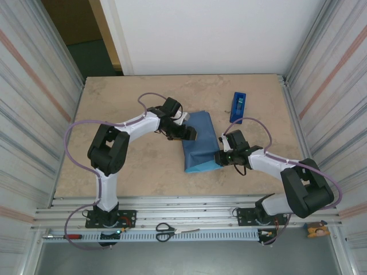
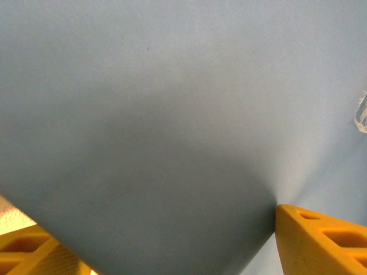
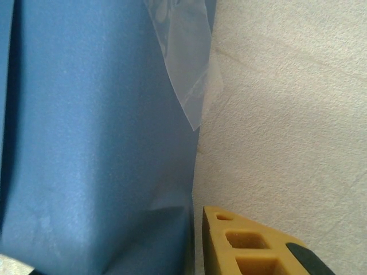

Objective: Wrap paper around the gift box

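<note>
- Scissors (image 1: 165, 231) and a red-handled screwdriver (image 1: 71, 236) lie on the metal rail at the near edge, between and beside the two arm bases.
- Right gripper (image 1: 221, 156): set against the near right corner of the paper (image 1: 200, 143). The right wrist view shows one yellow finger (image 3: 252, 246) just beside the paper's edge, over bare desk (image 3: 287, 114). The other finger is hidden, so I cannot tell whether the gripper, only partly open, has hold of anything.
- A strip of clear tape (image 3: 192, 74) is stuck at the paper's edge and overhangs the desk.
- The paper is folded into a compact blue bundle lying flat at mid-desk, between the two grippers, lighter blue along its near edge.
- Left gripper (image 1: 188, 133): at the bundle's far left edge. Its fingers (image 2: 321, 240) stand wide apart with the paper surface between them. One fingertip touches the paper.
- A blue tape dispenser (image 1: 238, 106) stands further back, right of the bundle and apart from it.
</note>
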Controlling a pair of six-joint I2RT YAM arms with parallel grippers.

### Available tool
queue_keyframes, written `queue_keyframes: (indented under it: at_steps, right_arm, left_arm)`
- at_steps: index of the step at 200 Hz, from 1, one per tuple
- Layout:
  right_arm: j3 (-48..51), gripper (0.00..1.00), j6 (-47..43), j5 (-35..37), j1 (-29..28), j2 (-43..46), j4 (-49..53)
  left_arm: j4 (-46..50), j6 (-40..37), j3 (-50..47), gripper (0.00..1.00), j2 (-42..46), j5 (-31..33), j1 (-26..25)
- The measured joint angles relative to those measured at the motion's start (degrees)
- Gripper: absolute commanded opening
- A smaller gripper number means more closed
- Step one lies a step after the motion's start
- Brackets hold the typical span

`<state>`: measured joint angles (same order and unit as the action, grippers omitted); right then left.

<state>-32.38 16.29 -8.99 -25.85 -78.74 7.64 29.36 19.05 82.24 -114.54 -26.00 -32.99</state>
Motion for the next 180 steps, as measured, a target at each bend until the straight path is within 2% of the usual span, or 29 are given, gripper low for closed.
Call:
queue_keyframes:
  at_steps: [14,49,117,132,146,171,180]
  right_arm:
    - [-0.63,0.29,-0.02,0.22,0.00,0.00,0.79]
    - [-1.27,0.20,0.22,0.31,0.00,0.59,2.01]
    - [-2.91,0.19,1.20,0.11,-0.04,-0.85,3.61]
    - [-3.30,0.25,1.22,0.17,-0.17,-1.33,4.20]
    - [-3.58,0.25,1.31,0.35,-0.17,-1.73,4.68]
    - [-3.65,0.18,1.68,0.35,-0.24,-1.92,5.16]
    - [-3.72,0.12,1.64,0.35,-0.39,-1.99,5.31]
  left_arm:
    - [0.00,0.00,0.00,0.78,0.00,0.00,0.00]
    - [0.02,-0.04,0.00,0.78,0.00,0.00,0.00]
    - [0.02,-0.22,-0.02,0.77,0.00,0.00,0.00]
    - [0.00,-0.22,-0.04,0.77,0.00,0.00,0.00]
    - [-0.04,-0.22,-0.11,0.77,0.07,0.00,0.00]
    - [-0.04,-0.22,-0.11,0.77,0.07,0.00,0.00]
    - [-0.04,-0.24,-0.11,0.77,0.07,0.00,0.00]
